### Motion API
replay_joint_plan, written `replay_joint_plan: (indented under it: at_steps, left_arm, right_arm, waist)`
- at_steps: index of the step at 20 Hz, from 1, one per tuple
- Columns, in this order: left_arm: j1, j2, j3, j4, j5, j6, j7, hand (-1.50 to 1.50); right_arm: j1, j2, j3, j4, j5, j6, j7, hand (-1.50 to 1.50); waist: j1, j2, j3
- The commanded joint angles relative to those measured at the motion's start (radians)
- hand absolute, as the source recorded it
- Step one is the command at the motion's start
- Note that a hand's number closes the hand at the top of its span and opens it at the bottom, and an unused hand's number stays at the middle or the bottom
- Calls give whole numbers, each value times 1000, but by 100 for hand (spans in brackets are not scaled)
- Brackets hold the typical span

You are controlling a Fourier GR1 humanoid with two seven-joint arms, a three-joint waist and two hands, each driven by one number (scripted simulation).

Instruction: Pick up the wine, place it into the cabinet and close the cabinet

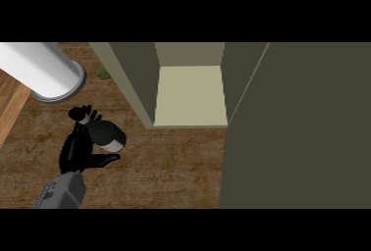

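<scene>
The left hand (81, 152) sits at the end of its grey forearm, fingers stretched up along the near side of the wine bottle (103, 131) and the thumb poking out beneath the bottle's base. It looks still open beside the bottle's dark body, though the bottle hides much of the contact. The bottle touches the hand on its right, tilted, with its long axis running from the pale-banded base near the thumb up and left to the black cap by the fingertips. No other hand shows, so this one is the carrier. Up and to the right of the hand, well apart, stands the cabinet (138, 83) with its pale shelf (190, 93) exposed; the open door (297, 127) lies beyond. Up and left rests a white cylinder (43, 68). The carry must go rightward and up, I judge.
</scene>
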Motion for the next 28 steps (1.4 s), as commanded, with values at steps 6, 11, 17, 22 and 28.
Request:
replay_joint_plan:
  at_steps: [6,11,17,22,28]
  left_arm:
    - [-67,-14,13,69,38,-37,-12,-150]
    - [-80,20,-14,203,-1,-177,-122,150]
    - [-153,-13,-84,250,-126,-39,-221,150]
    - [-57,-24,-109,139,-149,38,-268,150]
    - [174,18,-89,-148,-79,35,-189,150]
  right_arm:
    - [37,12,-12,-136,-98,-9,57,-150]
    - [14,19,8,-103,-54,-18,43,-150]
    - [34,17,11,-96,-60,5,20,-150]
    - [31,-3,-23,-135,-89,-10,81,-150]
    - [30,24,23,-100,-28,-27,60,-150]
  waist:
    - [4,-2,1]
    - [-1,2,0]
    - [-12,4,-1]
    - [7,-2,1]
    - [32,-10,2]
